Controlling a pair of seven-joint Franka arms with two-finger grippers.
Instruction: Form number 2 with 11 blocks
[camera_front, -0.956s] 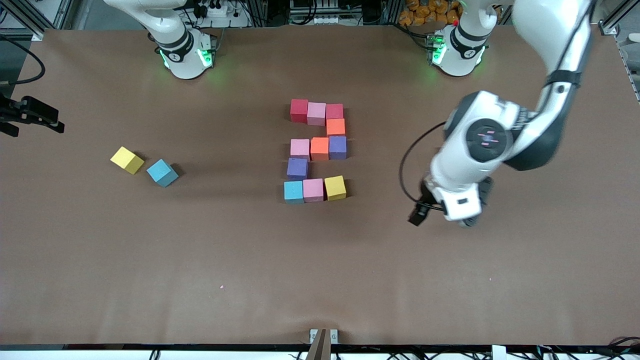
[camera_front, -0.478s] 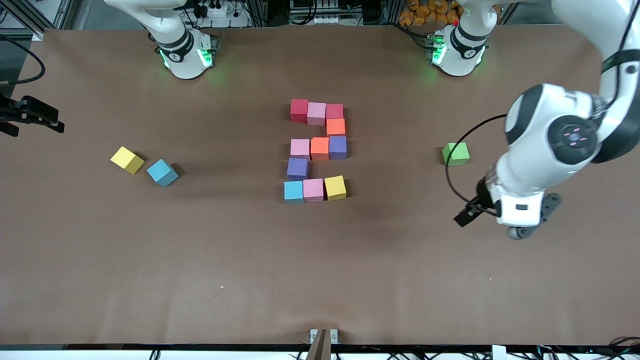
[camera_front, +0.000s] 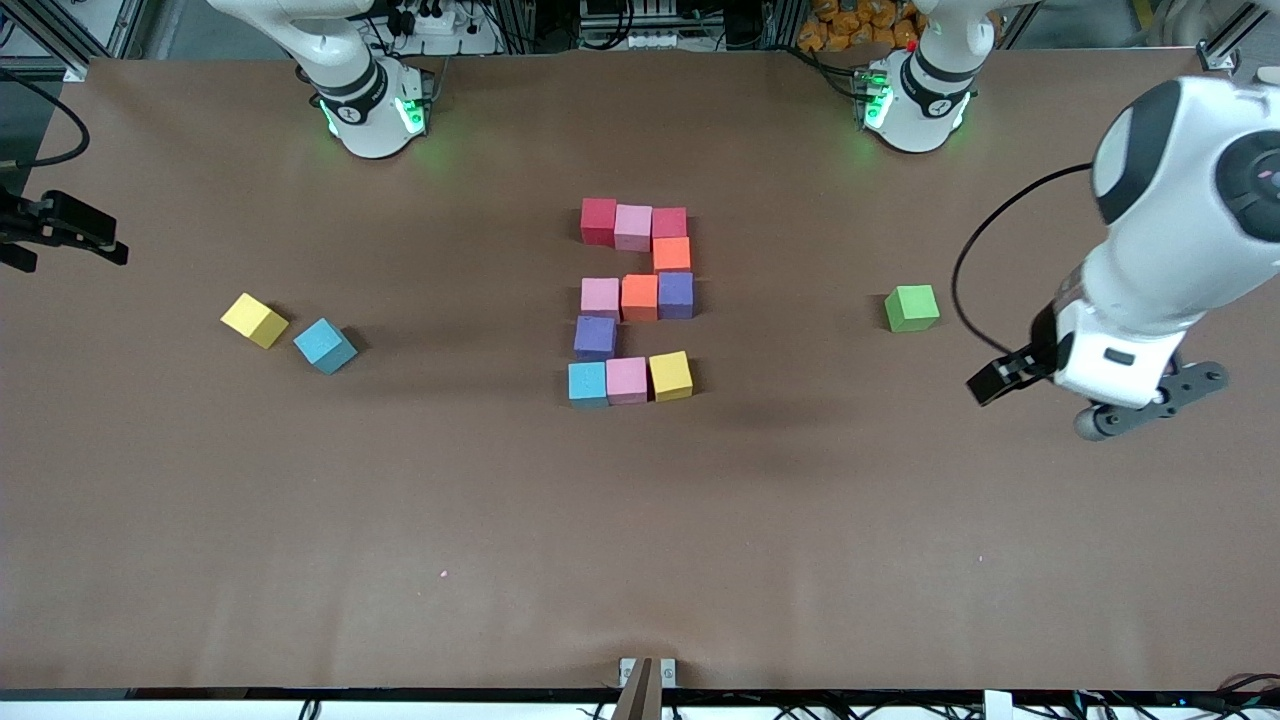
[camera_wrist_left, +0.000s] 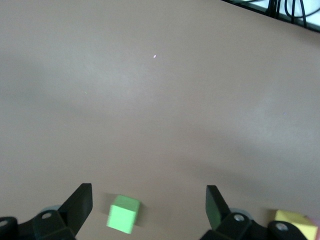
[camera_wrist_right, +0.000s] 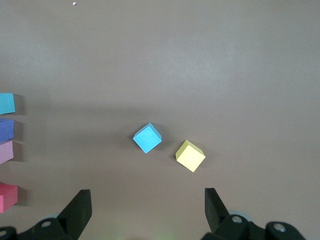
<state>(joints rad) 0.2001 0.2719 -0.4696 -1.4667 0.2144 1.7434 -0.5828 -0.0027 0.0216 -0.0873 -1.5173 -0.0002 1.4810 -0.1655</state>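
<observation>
Eleven blocks lie edge to edge as a figure 2 in the middle of the table. Its row nearest the bases runs from a red block (camera_front: 598, 220) through a pink one (camera_front: 632, 226), and its row nearest the front camera runs from light blue (camera_front: 587, 383) to yellow (camera_front: 670, 375). My left gripper (camera_wrist_left: 148, 202) hangs open and holds nothing. Its hand (camera_front: 1145, 398) is over bare table at the left arm's end. My right gripper (camera_wrist_right: 147, 207) is open and empty too, high over the right arm's end, and shows at the left edge of the front view.
A green cube (camera_front: 911, 307) sits alone between the figure and the left hand. A loose yellow cube (camera_front: 253, 320) and a blue cube (camera_front: 324, 345) lie side by side toward the right arm's end. The brown table (camera_front: 640, 520) has wide bare room nearer the front camera.
The left arm has swung away from the figure toward its own end of the table and risen, uncovering the green cube. No block has moved.
</observation>
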